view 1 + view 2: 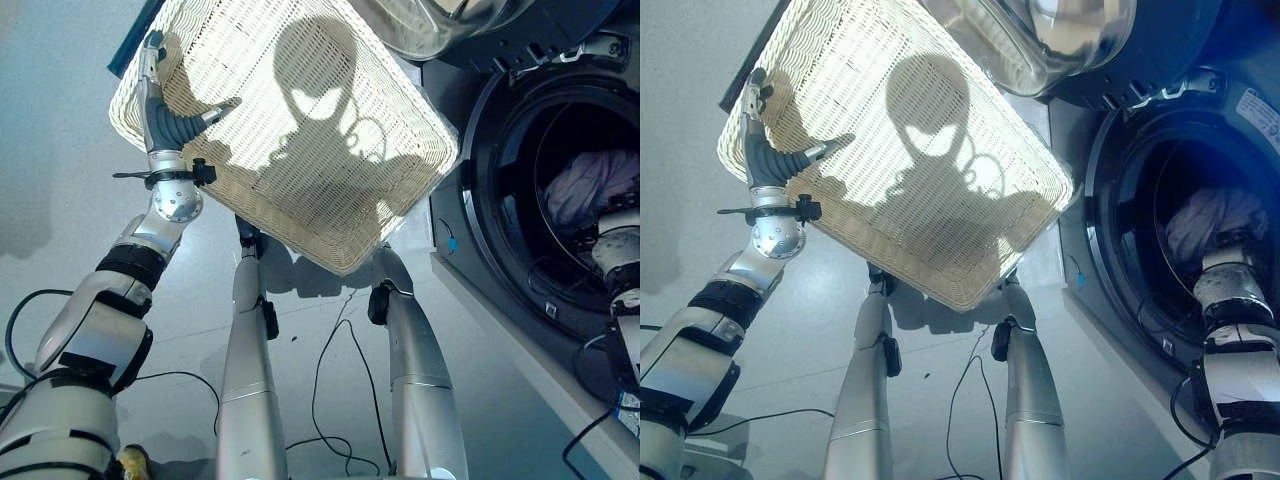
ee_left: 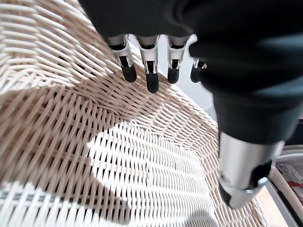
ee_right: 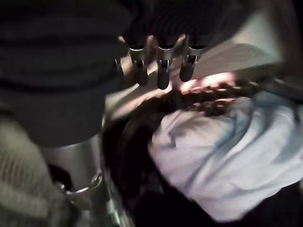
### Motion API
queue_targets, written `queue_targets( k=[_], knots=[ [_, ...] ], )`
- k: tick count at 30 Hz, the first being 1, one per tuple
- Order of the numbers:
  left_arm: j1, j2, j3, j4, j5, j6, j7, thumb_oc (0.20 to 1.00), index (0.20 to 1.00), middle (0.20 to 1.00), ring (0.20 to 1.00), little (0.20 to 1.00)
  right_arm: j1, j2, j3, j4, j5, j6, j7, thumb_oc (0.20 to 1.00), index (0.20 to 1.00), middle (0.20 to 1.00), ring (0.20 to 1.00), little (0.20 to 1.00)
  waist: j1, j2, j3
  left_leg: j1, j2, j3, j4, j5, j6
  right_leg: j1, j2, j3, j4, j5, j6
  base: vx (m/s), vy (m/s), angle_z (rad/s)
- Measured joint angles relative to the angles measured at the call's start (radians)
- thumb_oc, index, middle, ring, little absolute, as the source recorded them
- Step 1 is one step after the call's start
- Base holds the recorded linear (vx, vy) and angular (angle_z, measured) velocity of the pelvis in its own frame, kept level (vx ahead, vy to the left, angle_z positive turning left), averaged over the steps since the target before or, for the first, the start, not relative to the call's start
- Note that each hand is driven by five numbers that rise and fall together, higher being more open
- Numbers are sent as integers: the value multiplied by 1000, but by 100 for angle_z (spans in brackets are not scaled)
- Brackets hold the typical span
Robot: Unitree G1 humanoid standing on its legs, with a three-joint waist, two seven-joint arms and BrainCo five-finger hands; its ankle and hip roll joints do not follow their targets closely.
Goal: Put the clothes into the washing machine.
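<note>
The left hand [image 1: 162, 118] sits at about ten o'clock in the left eye view, laid against the inner wall of a pale cream woven wicker laundry basket [image 1: 300, 130] – its thumb juts out over the weave toward three o'clock, and in the left wrist view the fingers [image 2: 150, 71] hang loosely bent just off the wicker, closed round nothing. The basket is tilted, its rectangular bottom facing the camera across the twelve o'clock part of the view, with no laundry visible in it. Beyond and to the right, at three o'clock, stands the dark front-loading washing machine [image 1: 1110, 260], its round opening gaping and its glass-and-chrome door [image 1: 1070, 40] swung up near one o'clock, just past the basket's far rim. The right hand [image 3: 161, 66] is deep inside the drum; the right wrist view shows its fingers only slightly bent, pinching nothing, just above the crumpled pale lilac-white clothes [image 3: 232, 156]. That bundle lies inside the drum – at about three o'clock in the eye views.
</note>
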Motion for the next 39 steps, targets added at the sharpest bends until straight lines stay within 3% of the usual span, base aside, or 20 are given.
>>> queue_targets(
  k=[14,28,39],
  knots=[
    [-14,-49,-7,-7,-1,13,34,1000,1000,1000,1000,1000,4,74,128,-101,-518,50,-4,1000,1000,1000,1000,1000,11,1,0,-5,-14,7,-23,6,7,-18,-11,3,0,-9,15,-6,37,1],
    [-9,-83,-5,-40,3,15,46,1000,1000,1000,1000,1000,95,124,162,-269,-727,38,-80,1000,1000,1000,1000,1000,18,1,0,-15,-20,15,-27,7,10,-35,-24,12,13,-16,23,0,3,0],
    [139,-125,66,-73,7,15,17,1000,1000,1000,1000,1000,287,177,162,-387,-848,37,-123,1000,1000,1000,1000,1000,-12,1,0,65,-30,53,-18,0,15,4,-26,53,51,-25,25,-24,38,-3]
  ],
)
